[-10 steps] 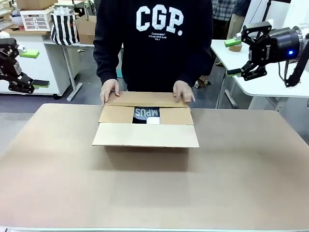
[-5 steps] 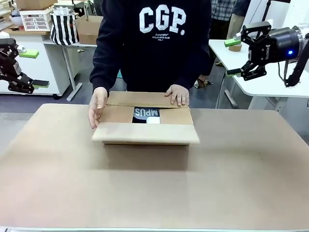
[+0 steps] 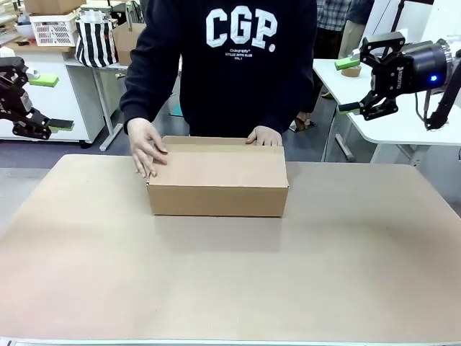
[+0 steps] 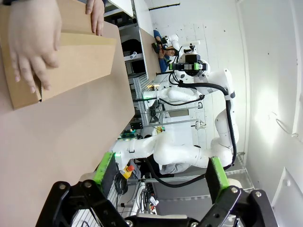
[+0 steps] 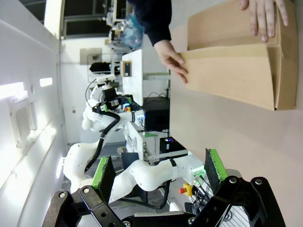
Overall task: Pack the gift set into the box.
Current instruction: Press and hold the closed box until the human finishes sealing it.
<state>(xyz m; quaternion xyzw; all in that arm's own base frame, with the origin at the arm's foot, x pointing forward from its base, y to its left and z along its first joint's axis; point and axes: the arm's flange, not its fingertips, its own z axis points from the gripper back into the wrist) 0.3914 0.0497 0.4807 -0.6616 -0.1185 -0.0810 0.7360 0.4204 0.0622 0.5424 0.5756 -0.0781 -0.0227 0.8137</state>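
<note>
In your front view, the box (image 3: 217, 176) sits mid-table toward the far side, with its front flap folded over the top and its far flap still open. A person stands at the far edge. One hand (image 3: 146, 146) is laid over the box's left end with its fingers spread, and the other hand (image 3: 264, 135) rests on the far right rim.

Both arms are held off the table (image 3: 230, 288). The left gripper (image 3: 54, 102) is out at the left edge and the right gripper (image 3: 351, 86) is up at the far right. Each has its fingers apart with nothing between them.

Your left wrist view adds a detail the front view lacks: the fingertips of the left-end hand drape over the box's corner edge. Your right wrist view shows the box's right end face, with the other hand's fingers lying flat on the top just beside it. In both wrist views the green pads (image 4: 104, 170) stand wide apart.
</note>
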